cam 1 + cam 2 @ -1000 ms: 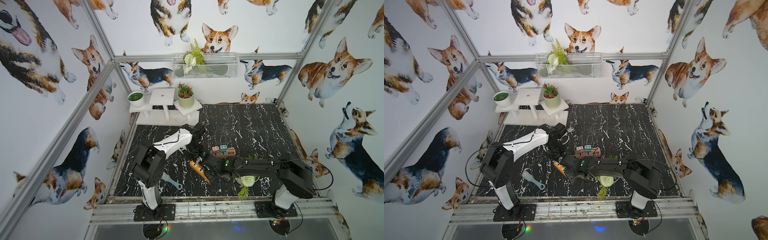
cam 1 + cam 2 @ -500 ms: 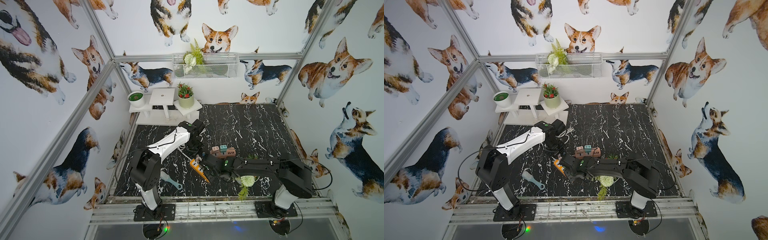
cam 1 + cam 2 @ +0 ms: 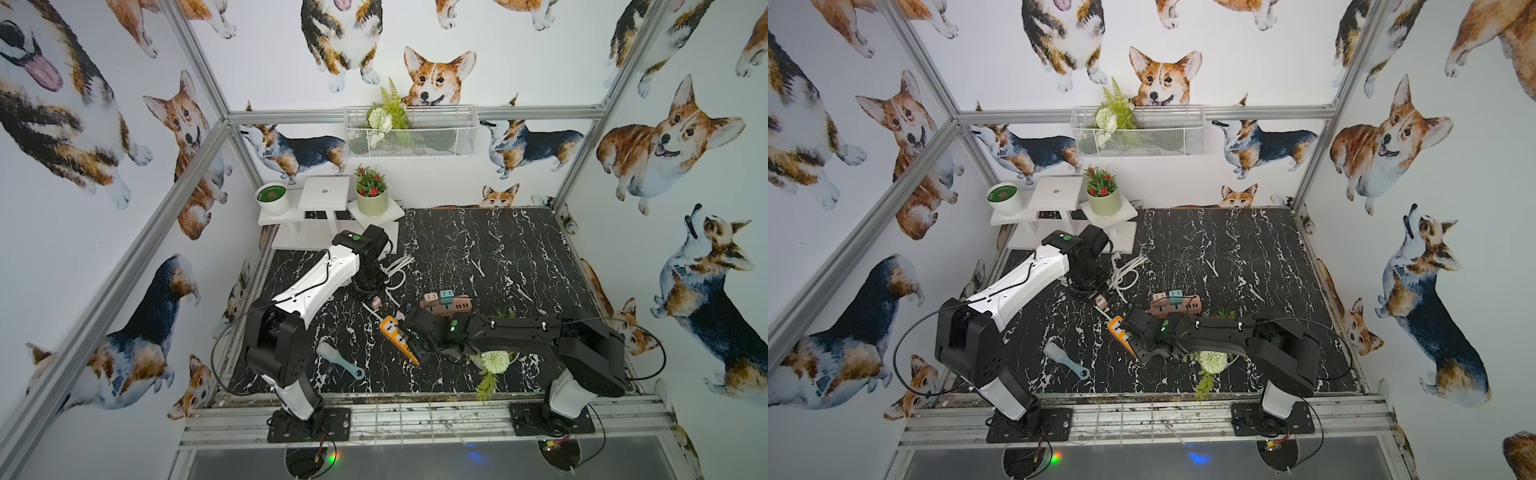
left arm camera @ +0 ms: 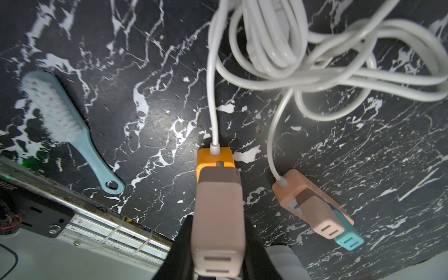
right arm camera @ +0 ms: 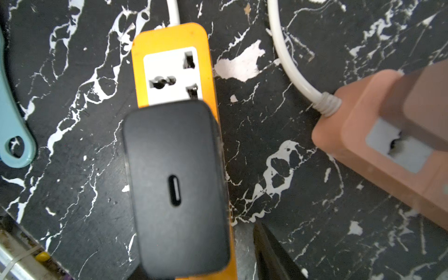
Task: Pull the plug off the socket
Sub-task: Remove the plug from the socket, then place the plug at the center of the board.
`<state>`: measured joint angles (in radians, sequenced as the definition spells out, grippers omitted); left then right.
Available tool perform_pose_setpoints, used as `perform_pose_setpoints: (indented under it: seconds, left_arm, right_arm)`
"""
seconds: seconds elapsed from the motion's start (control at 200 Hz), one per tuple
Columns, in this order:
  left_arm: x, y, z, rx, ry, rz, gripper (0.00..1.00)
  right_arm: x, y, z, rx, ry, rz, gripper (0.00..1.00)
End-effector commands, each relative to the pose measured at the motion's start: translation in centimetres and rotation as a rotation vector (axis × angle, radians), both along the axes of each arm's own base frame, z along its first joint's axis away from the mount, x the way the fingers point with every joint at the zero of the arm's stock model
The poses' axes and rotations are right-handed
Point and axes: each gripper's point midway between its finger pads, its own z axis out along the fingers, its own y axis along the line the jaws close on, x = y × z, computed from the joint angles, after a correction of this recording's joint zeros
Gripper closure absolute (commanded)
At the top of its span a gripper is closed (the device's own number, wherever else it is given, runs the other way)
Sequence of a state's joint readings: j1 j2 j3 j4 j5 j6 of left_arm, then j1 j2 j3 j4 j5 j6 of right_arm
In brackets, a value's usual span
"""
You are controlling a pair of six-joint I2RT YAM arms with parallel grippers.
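Left end effector [image 4: 217, 254] clamps the pale pink rectangular plastic plug [image 4: 218, 213] just clear of the orange plastic power strip [image 5: 169, 36]; right end effector [image 3: 413, 332] part open and still at the strip; pull looks done, next calls for setting it down.

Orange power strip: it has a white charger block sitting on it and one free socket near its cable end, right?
Not quite: the charger block on the orange power strip is black, not white, as the right wrist view shows. The free socket near its cable end is there.
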<state>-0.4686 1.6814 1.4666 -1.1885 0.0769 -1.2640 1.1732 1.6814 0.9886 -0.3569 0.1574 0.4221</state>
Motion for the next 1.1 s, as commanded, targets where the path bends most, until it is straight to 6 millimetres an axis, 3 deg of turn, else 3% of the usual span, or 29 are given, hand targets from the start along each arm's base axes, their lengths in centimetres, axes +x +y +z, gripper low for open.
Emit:
perform_pose_setpoints:
  seconds: [0.0,0.255,0.511,1.096]
  left_arm:
    - [-0.7,3.6,-0.3,0.079,0.041,0.004,1.00]
    - [0.4,9.4,0.1,0.163,0.032,0.054,1.00]
    - [-0.2,13.7,-1.7,0.318,0.161,0.066,1.00]
    - [0.8,16.0,-5.5,0.489,0.353,-0.083,1.00]
  right_arm:
    - [-0.8,-2.1,-0.8,-0.102,0.032,0.013,0.44]
    - [-0.9,-2.0,-0.8,-0.108,0.034,0.024,0.42]
    - [-0.8,-2.1,-0.9,-0.116,0.033,0.024,0.42]
    - [-0.6,-2.1,-0.7,-0.129,0.027,0.018,0.41]
